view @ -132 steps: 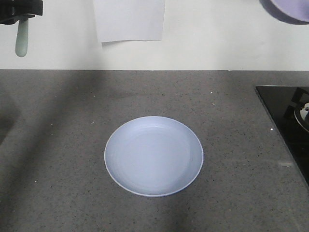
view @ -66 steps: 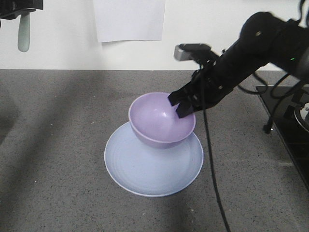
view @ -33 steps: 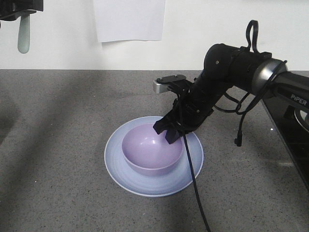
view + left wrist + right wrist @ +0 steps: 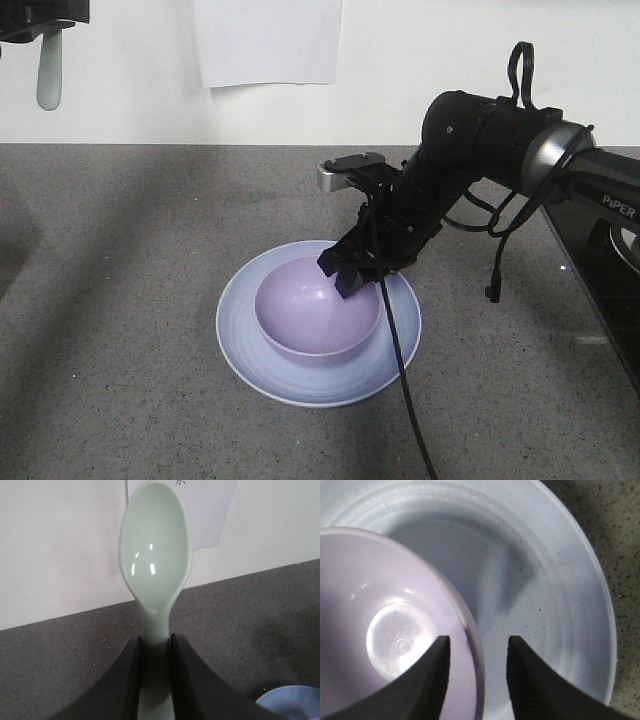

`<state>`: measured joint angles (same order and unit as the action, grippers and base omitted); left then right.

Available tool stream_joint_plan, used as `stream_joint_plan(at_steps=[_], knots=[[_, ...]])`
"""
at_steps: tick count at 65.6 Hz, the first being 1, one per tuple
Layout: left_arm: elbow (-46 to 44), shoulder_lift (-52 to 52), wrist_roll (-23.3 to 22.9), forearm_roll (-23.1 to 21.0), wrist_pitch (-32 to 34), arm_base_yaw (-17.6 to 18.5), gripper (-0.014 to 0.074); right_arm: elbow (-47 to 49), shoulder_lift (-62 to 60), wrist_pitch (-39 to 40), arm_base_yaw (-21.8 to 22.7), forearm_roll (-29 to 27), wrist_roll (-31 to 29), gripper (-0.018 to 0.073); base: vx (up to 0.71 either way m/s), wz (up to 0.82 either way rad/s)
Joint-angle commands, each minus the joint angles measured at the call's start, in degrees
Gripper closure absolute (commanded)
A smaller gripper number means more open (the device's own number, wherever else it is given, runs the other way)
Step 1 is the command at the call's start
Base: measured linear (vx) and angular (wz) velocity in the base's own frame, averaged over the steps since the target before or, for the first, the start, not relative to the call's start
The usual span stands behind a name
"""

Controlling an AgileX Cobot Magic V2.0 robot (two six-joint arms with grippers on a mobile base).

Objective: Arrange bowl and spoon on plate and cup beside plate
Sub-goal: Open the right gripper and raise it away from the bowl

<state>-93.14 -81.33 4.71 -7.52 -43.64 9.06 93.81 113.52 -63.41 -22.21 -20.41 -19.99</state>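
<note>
Releasing the bowl [image 4: 317, 318]: the right gripper [image 4: 477, 652] has its jaws apart and straddling the rim, one finger inside and one outside, with neither seen pressing the wall in the wrist view. Two seconds ago the plate [image 4: 238, 335] was bare. One second ago the bowl already sat on it in the gripper. Now the bowl sits flat in the plate's middle, centre of the front frame. Bowl-on-plate looks done. The likely next move is the right arm lifting clear, with a risk of a finger snagging the rim. The left gripper [image 4: 155, 641] is clamped on the spoon [image 4: 155, 555] handle, high in the upper left of the front frame, same spot as before. The spoon is not yet on the plate. The cup is not in view.
</note>
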Motion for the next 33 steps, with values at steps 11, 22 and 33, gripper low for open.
stream_joint_plan(at_steps=[11,22,33], knots=[[-1.6,1.6,5.6,-1.5,1.9,0.4,0.0603,1.7,-8.6,5.3,0.2,-0.6,-0.2,0.0232,0.0,0.0],[-1.6,1.6,6.6,-5.8,1.8,0.4,0.0603,1.7,-17.2,9.0,0.2,-0.3,-0.2,0.0258,0.0,0.0],[-1.6,1.6,14.1,-14.5,1.5,0.4,0.0603,1.7,-27.7,14.3,0.2,0.2,-0.2,0.0302,0.0,0.0]])
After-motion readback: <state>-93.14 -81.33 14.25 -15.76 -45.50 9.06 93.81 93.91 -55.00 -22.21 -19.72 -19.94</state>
